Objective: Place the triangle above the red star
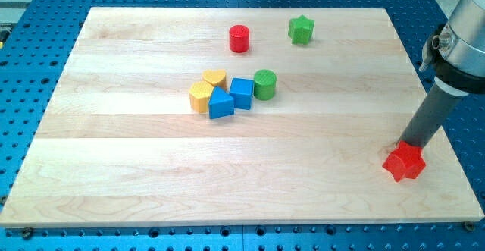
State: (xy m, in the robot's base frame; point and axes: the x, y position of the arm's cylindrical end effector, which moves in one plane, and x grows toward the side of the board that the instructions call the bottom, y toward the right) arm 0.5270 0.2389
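My tip (pixel 405 146) has no end effector to open or close and touches the red star (pixel 404 163) at the table's (pixel 114 183) right, so next it must fetch the far-off blue triangle (pixel 220 104).

The board (pixel 242 175) is made of pale, smooth wood. The red star (pixel 404 164) is made of matte plastic.

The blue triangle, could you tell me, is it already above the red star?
No, the blue triangle sits in the central cluster, far from the red star at my tip.
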